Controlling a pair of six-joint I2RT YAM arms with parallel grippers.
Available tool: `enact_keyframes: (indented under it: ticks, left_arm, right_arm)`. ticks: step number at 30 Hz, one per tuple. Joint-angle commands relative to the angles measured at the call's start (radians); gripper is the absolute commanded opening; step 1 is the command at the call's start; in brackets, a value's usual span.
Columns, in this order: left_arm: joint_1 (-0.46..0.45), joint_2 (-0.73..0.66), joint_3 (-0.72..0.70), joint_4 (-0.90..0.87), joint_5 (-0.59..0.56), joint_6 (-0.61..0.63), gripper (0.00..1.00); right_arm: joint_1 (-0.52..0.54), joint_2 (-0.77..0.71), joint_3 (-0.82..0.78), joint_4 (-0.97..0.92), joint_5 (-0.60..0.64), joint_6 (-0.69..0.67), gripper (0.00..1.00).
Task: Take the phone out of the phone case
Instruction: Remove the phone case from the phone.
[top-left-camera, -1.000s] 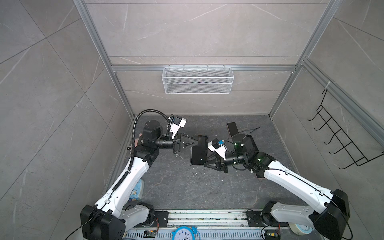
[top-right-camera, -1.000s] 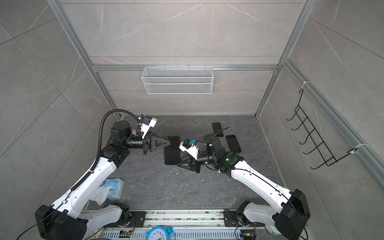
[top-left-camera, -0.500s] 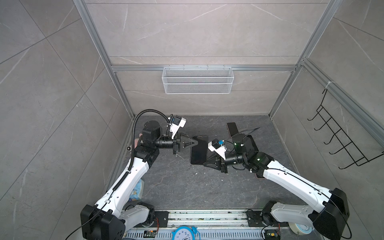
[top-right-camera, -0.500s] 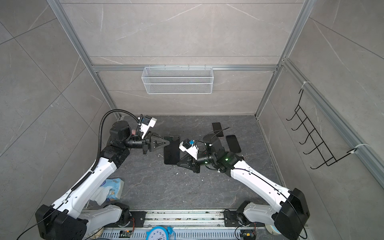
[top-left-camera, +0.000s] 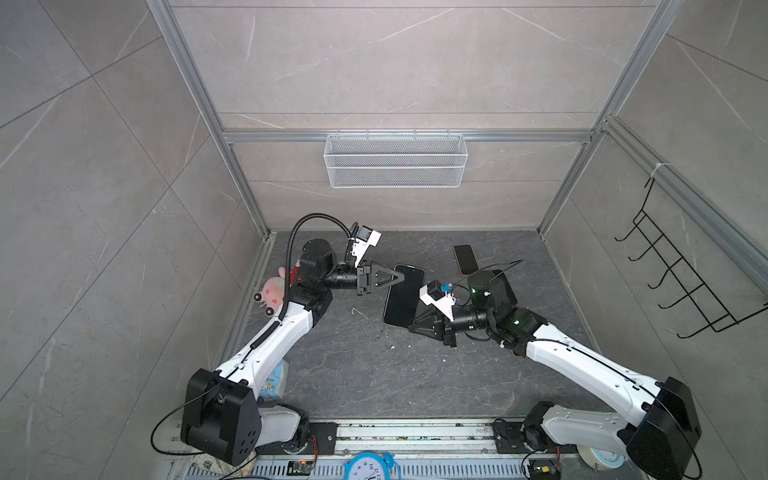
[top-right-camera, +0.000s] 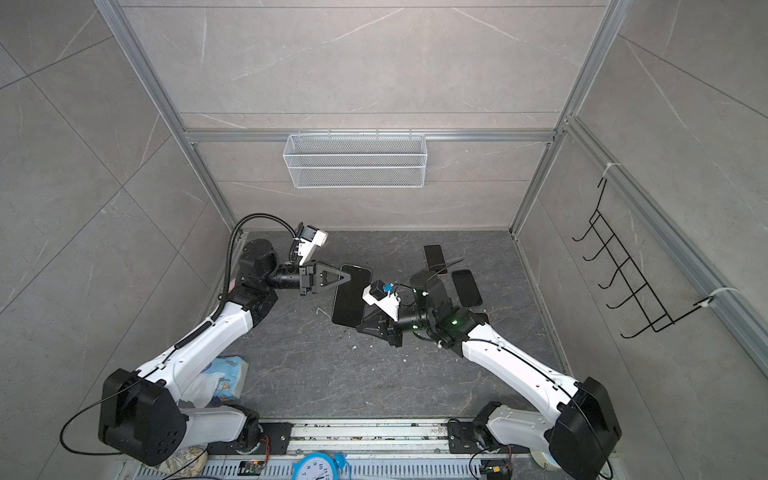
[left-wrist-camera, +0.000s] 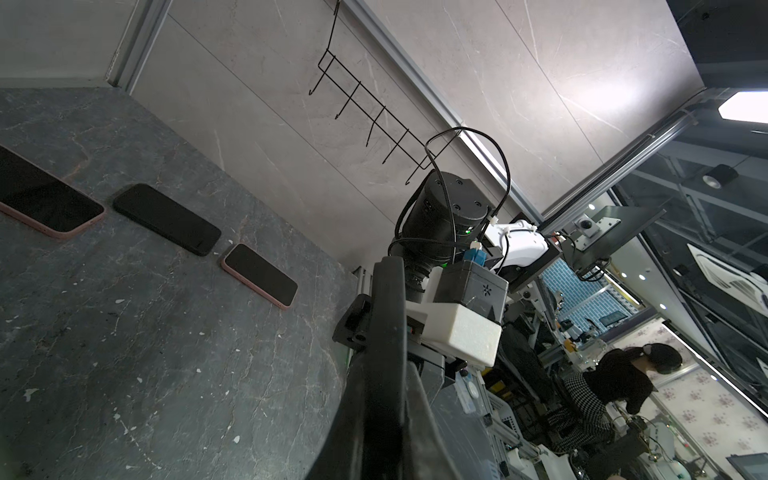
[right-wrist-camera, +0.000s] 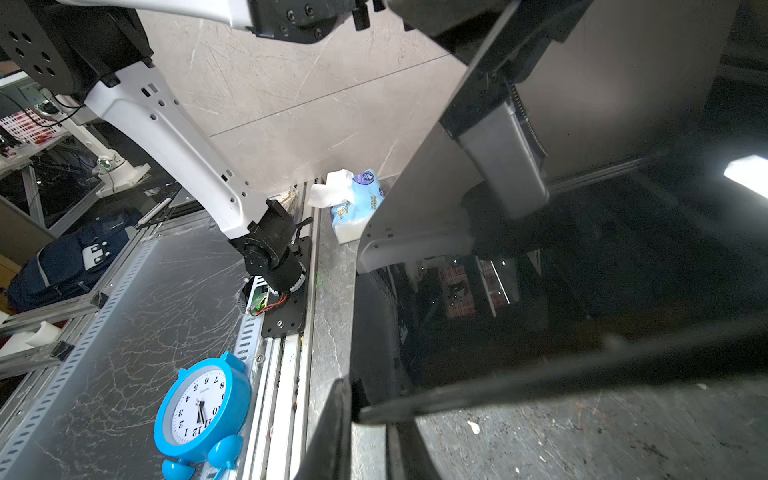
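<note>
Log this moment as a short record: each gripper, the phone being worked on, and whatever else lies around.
left gripper: fingers shut on the phone's far end
right gripper: fingers closed on the phone's near corner
phone: dark screen up, held between both grippers; its case cannot be told apart from it
spare phones: three flat on the table, two in pink cases
alarm clock: blue, at the front rail
tissue pack: by the left arm's base
</note>
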Motion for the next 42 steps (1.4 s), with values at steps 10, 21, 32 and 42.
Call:
enact_keyframes:
  ticks: [10, 21, 32, 42]
  left_arm:
    - [-0.035, 0.127, 0.016, 0.14, -0.25, -0.327, 0.0]
    - [-0.068, 0.147, -0.006, 0.233, -0.294, -0.409, 0.0]
    - [-0.034, -0.034, -0.131, 0.274, -0.584, -0.531, 0.0]
    - [-0.079, -0.098, -0.237, 0.406, -0.763, -0.685, 0.0]
  right_arm:
    - [0.033, -0.013, -0.02, 0.284, 0.019, -0.1, 0.07]
    - [0.034, -0.052, -0.081, 0.392, 0.157, -0.03, 0.09]
    - [0.034, -0.272, -0.318, 0.469, 0.445, 0.488, 0.49]
    - [0.034, -0.208, -0.221, 0.449, 0.442, 0.899, 0.52]
